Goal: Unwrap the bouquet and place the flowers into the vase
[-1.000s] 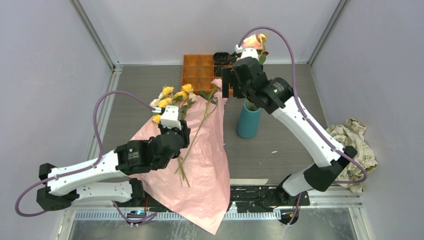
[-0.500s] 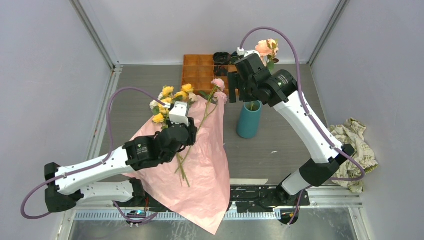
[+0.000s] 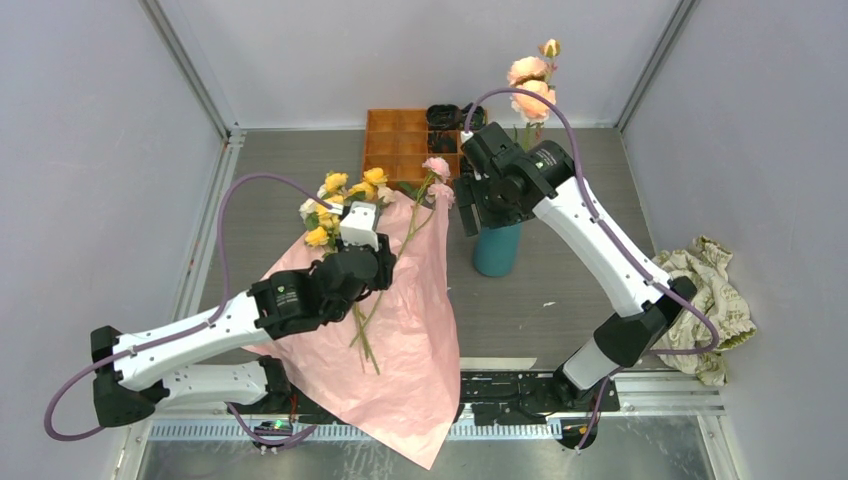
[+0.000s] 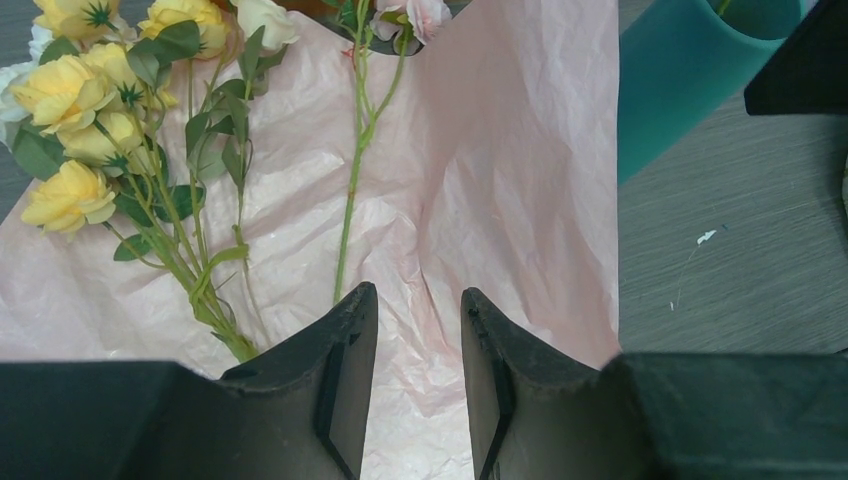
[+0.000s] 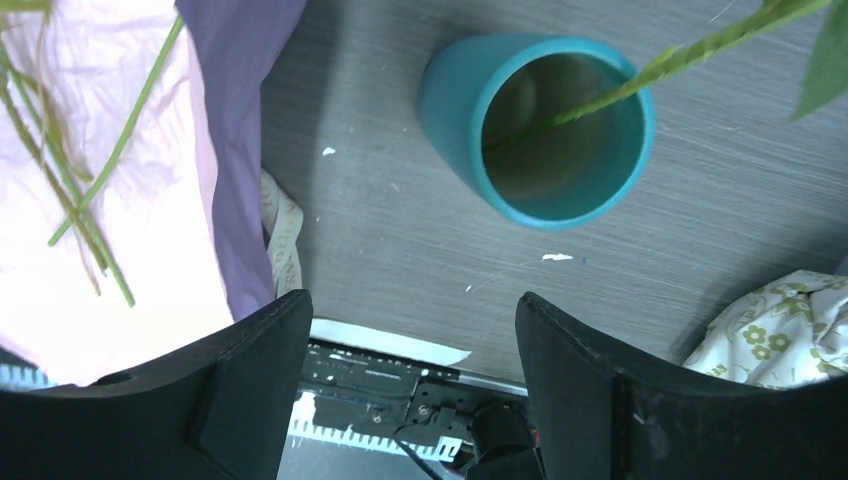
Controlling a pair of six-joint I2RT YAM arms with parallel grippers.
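Several roses [image 4: 70, 85] lie on the spread paper [image 4: 520, 150] — probably light and floppy, so grip low on the stems. Your left gripper [image 4: 418, 300] hovers part-open and empty; your right gripper [image 5: 410, 300] gapes empty above the vase [image 5: 447, 100].

light: bright, even, overhead | shadows: soft, faint beside vase [image 3: 497, 255] | glare: pink paper [image 5: 40, 250] washed out in right wrist view | focus: top view sharp throughout

Grey wood-grain table [image 3: 560, 290], pale lavender walls [image 3: 80, 150]
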